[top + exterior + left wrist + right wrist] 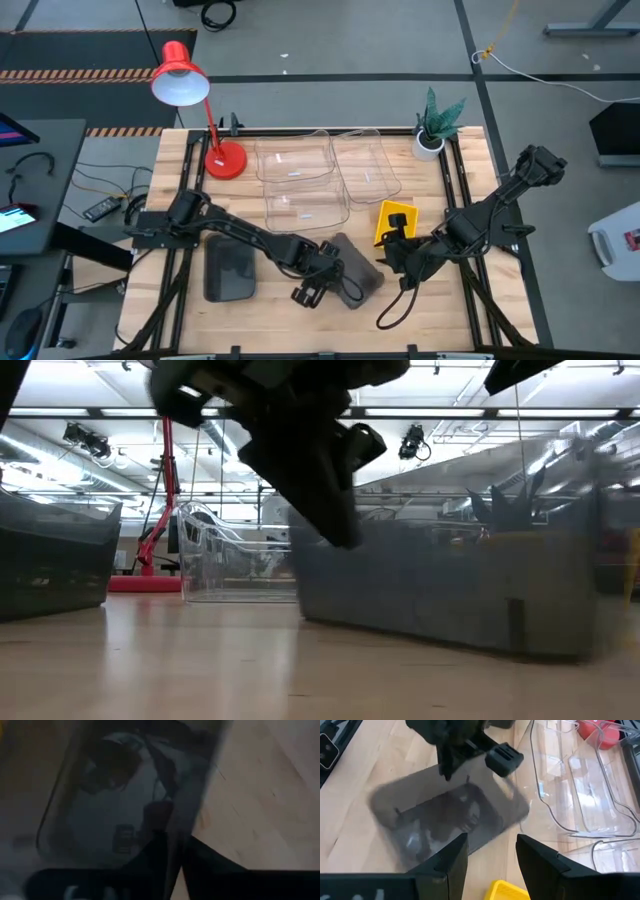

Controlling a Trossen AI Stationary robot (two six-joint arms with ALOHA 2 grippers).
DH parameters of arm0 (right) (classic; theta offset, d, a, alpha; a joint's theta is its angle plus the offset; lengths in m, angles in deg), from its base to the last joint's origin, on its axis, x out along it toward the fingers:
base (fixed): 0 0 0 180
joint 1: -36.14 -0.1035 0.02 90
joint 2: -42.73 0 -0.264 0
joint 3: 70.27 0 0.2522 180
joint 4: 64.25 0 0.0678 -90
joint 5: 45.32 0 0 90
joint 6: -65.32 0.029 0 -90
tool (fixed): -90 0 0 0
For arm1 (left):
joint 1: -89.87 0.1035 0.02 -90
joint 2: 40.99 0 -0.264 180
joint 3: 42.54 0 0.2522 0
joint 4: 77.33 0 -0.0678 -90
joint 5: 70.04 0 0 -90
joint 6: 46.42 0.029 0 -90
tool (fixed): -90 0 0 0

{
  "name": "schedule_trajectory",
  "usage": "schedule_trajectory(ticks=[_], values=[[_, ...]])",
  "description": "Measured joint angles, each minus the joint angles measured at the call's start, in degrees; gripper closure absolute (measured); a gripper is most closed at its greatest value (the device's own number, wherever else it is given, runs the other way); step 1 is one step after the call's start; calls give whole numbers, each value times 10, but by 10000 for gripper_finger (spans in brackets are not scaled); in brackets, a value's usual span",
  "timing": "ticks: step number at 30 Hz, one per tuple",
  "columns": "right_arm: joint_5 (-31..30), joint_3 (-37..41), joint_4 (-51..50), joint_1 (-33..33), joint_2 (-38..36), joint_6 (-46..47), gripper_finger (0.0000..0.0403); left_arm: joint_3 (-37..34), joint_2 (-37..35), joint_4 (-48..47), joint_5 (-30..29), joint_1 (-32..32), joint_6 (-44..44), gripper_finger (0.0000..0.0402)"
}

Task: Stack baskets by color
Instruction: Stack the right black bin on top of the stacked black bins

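Here the left gripper's (318, 287) fingers pinch a grey basket's (358, 268) rim

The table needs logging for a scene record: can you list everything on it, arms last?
Clear transparent plastic baskets: three, clustered at the far middle.
Dark grey plastic baskets: two seen, one near left, one near middle, the left gripper at its rim.
Yellow plastic basket: one stack, count unclear, right of middle.
Red desk lamp: one, far left.
Small white potted plant: one, far right.
Left gripper: over the near-middle grey basket's rim.
Right gripper: open, beside the yellow basket.
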Motion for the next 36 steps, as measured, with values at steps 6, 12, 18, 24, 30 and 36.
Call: schedule_trajectory(ticks=[6, 12, 18, 24, 30, 36], values=[[-22, 0, -20, 8, -2, -13, 232, 41, -2, -77, 34, -4, 12, 391], [-51, 0, -27, 33, -22, -44, 232, 120, -3, -207, 36, -37, 36, 395], [-85, 0, -26, 53, -52, -86, 232, 176, -3, -318, 11, -86, 43, 396], [-109, 30, 15, 70, -95, -122, 232, 175, -23, -413, -76, -133, -2, 396], [-102, 111, 156, 102, -148, -195, 232, 150, -83, -452, -144, -156, -32, 396], [-52, 147, 227, 141, -194, -244, 232, 117, -165, -510, -162, -157, -32, 396]])
